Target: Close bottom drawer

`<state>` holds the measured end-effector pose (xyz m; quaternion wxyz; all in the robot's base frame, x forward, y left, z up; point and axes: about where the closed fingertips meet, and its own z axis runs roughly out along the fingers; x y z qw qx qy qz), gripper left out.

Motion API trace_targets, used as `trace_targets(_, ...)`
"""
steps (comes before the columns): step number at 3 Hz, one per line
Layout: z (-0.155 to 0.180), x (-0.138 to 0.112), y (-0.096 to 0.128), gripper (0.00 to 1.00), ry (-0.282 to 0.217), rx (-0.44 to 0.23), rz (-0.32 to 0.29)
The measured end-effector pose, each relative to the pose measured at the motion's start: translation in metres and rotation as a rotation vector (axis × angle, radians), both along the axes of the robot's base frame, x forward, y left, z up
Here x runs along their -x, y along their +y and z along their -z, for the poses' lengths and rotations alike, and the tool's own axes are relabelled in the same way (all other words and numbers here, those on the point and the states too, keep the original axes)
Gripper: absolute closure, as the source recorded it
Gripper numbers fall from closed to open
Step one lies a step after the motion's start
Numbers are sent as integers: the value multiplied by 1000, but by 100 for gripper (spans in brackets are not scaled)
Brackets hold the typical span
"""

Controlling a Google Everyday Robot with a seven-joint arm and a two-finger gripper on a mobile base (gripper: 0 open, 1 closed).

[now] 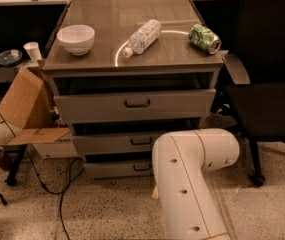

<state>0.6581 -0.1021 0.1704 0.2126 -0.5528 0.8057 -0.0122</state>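
- Camera view, the arm: a thick white jointed robot arm (187, 184) rises from the lower edge and bends at an elbow just in front of the cabinet's foot. The gripper is hidden behind it, so I cannot tell whether it is spread or pressed together. I judge it to be low down, near the right end of the lowest drawer.
- Camera view, the task's thing: the bottom drawer (117, 169), a wide shallow grey metal tray with a small dark bar handle, is the lowest front of the grey metal drawer cabinet that serves as the table (107, 19).
  - It stands out a little, with a dark gap above its front.
  - Its right end is covered by the arm.
- The relation that matters: the drawer's long axis runs left to right across the view. Its front lies just beyond the arm's elbow, so closing it calls for a straight push away from the camera, into the cabinet.
- Containers:
  - Nothing can be seen inside the bottom drawer.
  - The middle drawer (117, 143) and the taller top drawer (132, 105) also show dark gaps, and their contents are hidden.
  - A round white bowl (76, 38) on the table looks empty.
  - An open brown cardboard box (24, 104) stands to the left of the cabinet.
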Motion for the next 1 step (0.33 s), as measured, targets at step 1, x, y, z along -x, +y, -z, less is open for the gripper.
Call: trace_targets(1,0,0,0,0,1,0,0)
